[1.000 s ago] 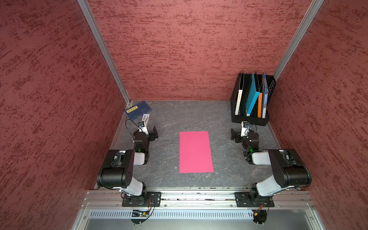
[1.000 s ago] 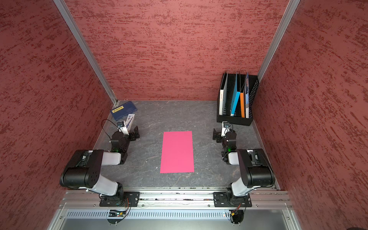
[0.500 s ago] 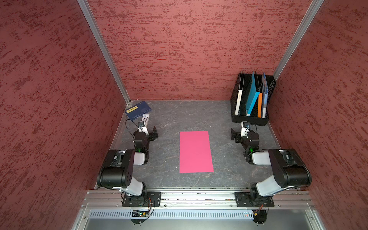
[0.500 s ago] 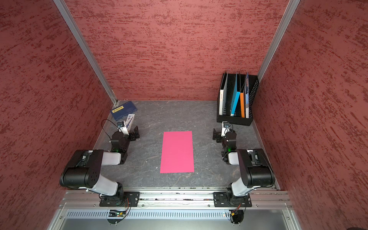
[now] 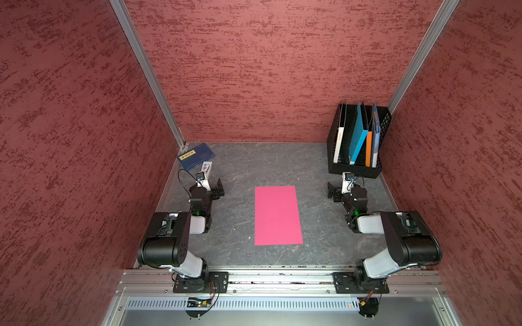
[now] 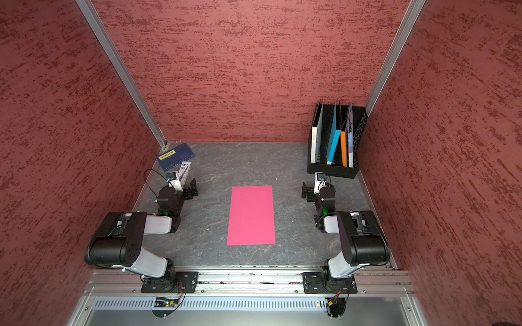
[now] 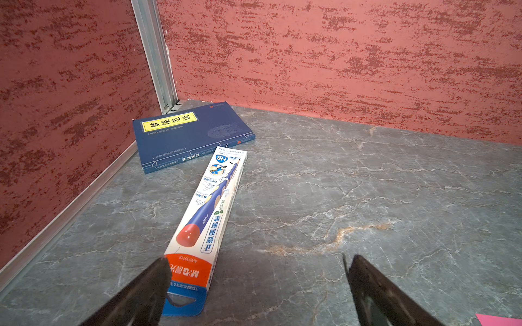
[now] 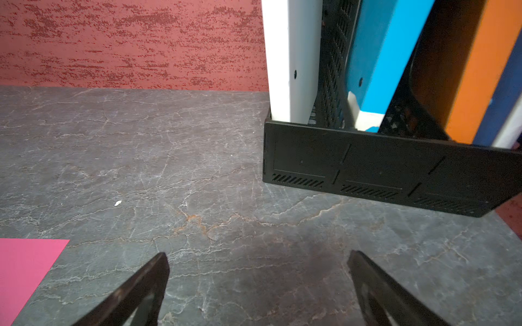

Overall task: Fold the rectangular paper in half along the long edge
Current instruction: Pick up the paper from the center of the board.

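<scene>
the rectangular paper (image 5: pixel 277 216) lies flat on the middle of the counter (image 5: pixel 282 163), between your left pincer (image 5: pixel 219 190) and right pincer (image 5: pixel 332 193), both wide open and empty; catch one long edge and lay it squarely on the other.

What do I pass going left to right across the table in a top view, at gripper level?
Open left gripper → rectangular paper → open right gripper. The navy book and file rack overlap the grippers sideways, so they are omitted.
</scene>
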Robot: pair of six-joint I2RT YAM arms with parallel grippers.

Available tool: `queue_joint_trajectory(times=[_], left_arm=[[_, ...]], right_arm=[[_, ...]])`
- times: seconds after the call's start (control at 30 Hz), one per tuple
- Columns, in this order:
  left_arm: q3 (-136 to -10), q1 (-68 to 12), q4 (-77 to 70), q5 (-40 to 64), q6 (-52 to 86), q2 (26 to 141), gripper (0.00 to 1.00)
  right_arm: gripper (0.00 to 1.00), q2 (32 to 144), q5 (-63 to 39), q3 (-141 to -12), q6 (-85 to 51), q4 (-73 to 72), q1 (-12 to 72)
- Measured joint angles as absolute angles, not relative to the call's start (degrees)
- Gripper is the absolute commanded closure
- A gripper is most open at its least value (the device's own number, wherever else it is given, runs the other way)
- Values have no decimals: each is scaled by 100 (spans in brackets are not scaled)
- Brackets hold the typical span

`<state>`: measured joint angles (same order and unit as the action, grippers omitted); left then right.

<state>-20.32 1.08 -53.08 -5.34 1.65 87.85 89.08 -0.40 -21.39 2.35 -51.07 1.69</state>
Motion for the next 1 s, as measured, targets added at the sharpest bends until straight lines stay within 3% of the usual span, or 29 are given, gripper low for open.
queue_joint_trajectory(times=[0.13, 0.3, 0.43, 0.57, 0.67, 0.8, 0.9, 1.0], left_arm=[[-2029, 150, -5306, -434, 165, 8772, 0], [-1999, -200, -4355, -749, 71, 7481, 0], [-2670, -1120, -2958, -1275, 349, 5863, 0], [-3306, -2580, -1957, -2211, 864, 5078, 0], [-3940, -3317, -401, -2906, 1763, 5009, 0], [-4893, -3474, 1592, -3293, 2840, 5465, 0], [-5214, -3483, 2571, -3319, 3273, 5675, 0], [-5236, -3507, 3251, -3430, 3885, 5647, 0]], right_arm=[[1, 8584, 25, -2126, 207, -4862, 169], [1, 6512, 449, -2722, -126, -2746, 237], [1, 5131, 814, -3892, -716, -1100, 502], [1, 4110, 792, -4368, -1343, 172, 727], [1, 4156, 762, -5105, -1715, 1457, 735], [1, 5087, 786, -6027, -1990, 2825, 882], [1, 5319, 753, -5723, -2060, 3332, 1125], [1, 4794, 515, -4945, -2078, 3317, 1212]])
